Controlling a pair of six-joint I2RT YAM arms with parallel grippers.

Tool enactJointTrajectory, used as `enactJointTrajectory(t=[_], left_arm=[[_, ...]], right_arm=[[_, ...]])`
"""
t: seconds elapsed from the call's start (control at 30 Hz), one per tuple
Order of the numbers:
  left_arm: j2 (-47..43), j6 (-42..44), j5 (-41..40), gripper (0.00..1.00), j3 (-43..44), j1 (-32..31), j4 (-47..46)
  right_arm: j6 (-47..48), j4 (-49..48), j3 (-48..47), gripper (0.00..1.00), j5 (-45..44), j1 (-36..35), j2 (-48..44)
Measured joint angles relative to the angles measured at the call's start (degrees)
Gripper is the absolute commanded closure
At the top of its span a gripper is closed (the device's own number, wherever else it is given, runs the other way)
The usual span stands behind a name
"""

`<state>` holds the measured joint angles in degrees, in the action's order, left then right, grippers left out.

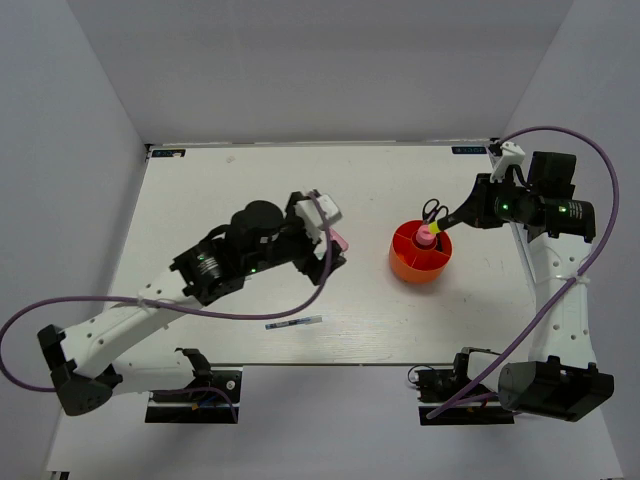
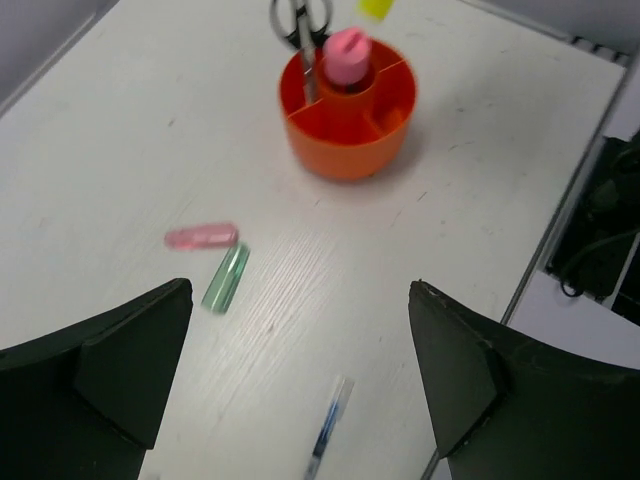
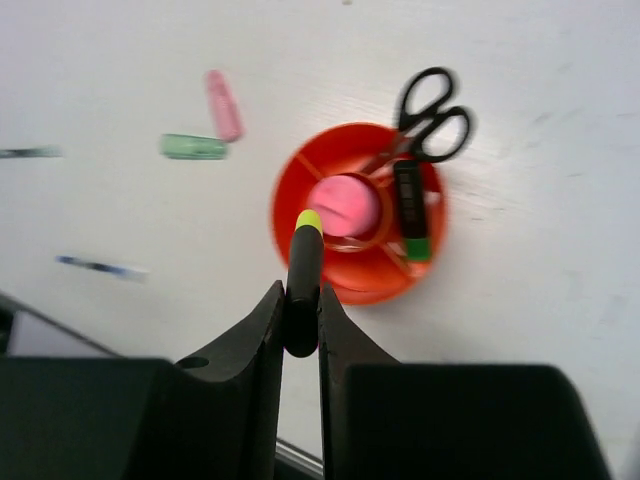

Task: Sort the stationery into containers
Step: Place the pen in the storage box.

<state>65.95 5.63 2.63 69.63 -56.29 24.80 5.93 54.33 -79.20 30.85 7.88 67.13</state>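
The fingers (image 3: 262, 330) of the right gripper (image 3: 300, 295) were closed tightly on the dark body of the yellow marker (image 3: 305, 250), and they held it just above the orange cup (image 3: 370, 290), with the yellow tip pointing down to it. The left gripper (image 2: 298, 300) stood wide open and held nothing. It hung over the table near the loose markers.

The step in hand seemed to be to put the yellow marker in the cup. To do it well, I think the arm should bring the tip over a free section, not over the pink tube (image 3: 343, 205) in the middle and not over a divider. The marker should stay nearly upright, and the fingers should open only when the tip is below the rim, otherwise it may fall outside.

The count was this: one cup; one pair of scissors (image 3: 430, 110) and one green-black marker (image 3: 410, 210) already in it, beside the one pink tube; four markers in all, because one pink marker (image 3: 223, 105) and one pale green marker (image 3: 193, 147) lay on the table close together; and two thin pens (image 3: 100, 267), well apart from the cup.
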Motion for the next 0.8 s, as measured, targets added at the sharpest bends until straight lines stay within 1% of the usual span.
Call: enactJointTrajectory(t=[0.1,0.17,0.2,0.23,0.37,0.47,0.57,0.8], left_arm=[[-4.6,-4.7,-3.5,0.01,-0.9,2.9,6.7],[-7.9,-7.0,-5.0,0.01,-3.9,4.8,9.7],[-9.6,-7.8,-5.3,0.02,-6.1,5.5,10.7],[-11.5,-8.7,-5.6,0.06,-8.5,6.3,12.2],[-16.8,-10.8,-5.6,0.12,-16.9,9.5,15.9],[-18.1,-11.7,-4.7,0.12,-20.0,12.0,17.2],[-18.5,-12.6,-3.0,0.12,-21.3,14.3,17.1],[-18.5,-14.2,1.1,0.11,-23.3,16.7,16.4]], right_arm=[[5.5,2.0,-4.0,1.00,-5.9,0.0,1.1],[8.3,2.8,-5.7,1.00,-8.8,0.0,2.6],[9.3,2.9,-5.9,1.00,-10.0,0.0,3.5],[10.1,3.0,-5.9,1.00,-11.2,0.0,4.3],[12.2,3.0,-5.8,1.00,-14.4,-0.1,7.6],[12.8,2.9,-5.7,1.00,-15.3,-0.1,10.1],[13.0,2.2,-5.2,1.00,-15.3,-0.2,12.4],[13.0,0.0,-3.2,1.00,-15.2,-0.5,15.2]])
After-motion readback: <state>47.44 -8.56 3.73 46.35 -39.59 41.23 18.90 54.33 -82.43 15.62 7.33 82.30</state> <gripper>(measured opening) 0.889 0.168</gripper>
